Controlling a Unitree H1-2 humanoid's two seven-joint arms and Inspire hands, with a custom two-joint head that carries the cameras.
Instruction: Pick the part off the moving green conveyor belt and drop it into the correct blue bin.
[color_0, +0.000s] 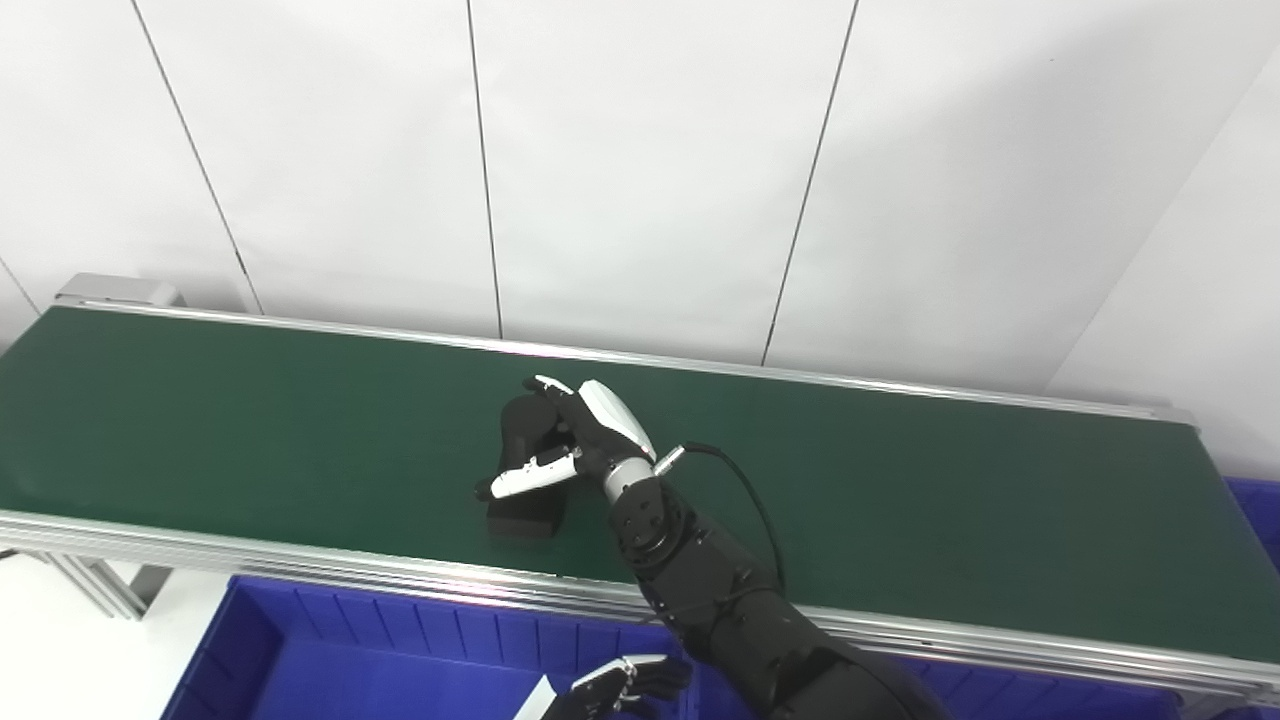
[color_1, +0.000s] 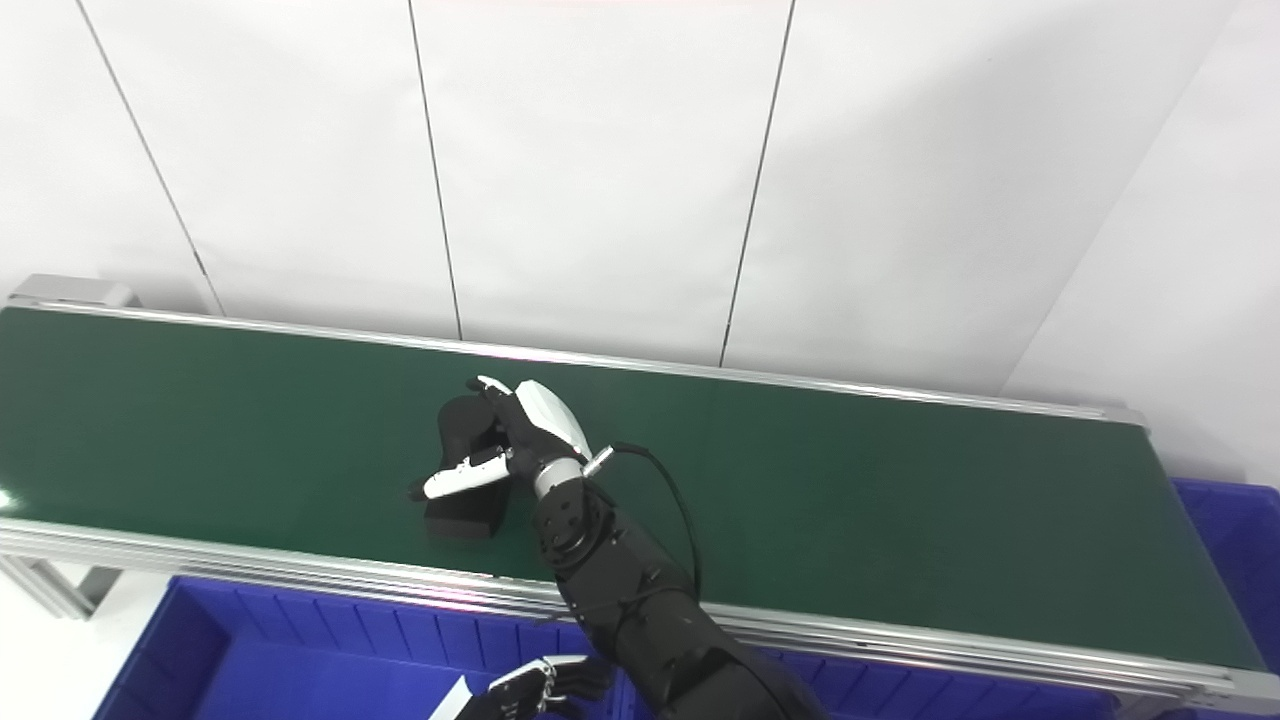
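— Presently, what is the state of the right hand (color_0: 585, 435)?

— It reaches over the near rail onto the green conveyor belt (color_0: 900, 500). Its fingers (color_0: 548, 386) are over the far end of the black part (color_0: 527, 470), and the white-tipped thumb (color_0: 530, 480) lies across the part's near side. The part sits between fingers and thumb, but the hand is not yet closed around it.

— Is the part off the belt?

— I cannot tell. The end nearest the thumb appears to rest on the belt surface; the end under the fingers is partly hidden by the hand.

— Describe the part.

— Dark, blocky, elongated, running from beneath the fingers out past the thumb toward the near rail. Finer detail is not readable.

— And the left hand (color_1: 525, 690)?

— Only a portion shows at the bottom edge, above the blue bin (color_0: 330, 650) that stands below the near rail. Its fingers look loosely curled with nothing seen between them, but too little is visible to settle the spread.

— Any other bin?

— A second blue bin (color_1: 1235, 540) shows past the belt's right end, well apart from the fingers of either hand.

— Anything beyond the fingers?

— A white panelled wall (color_0: 640, 170) behind the far rail.
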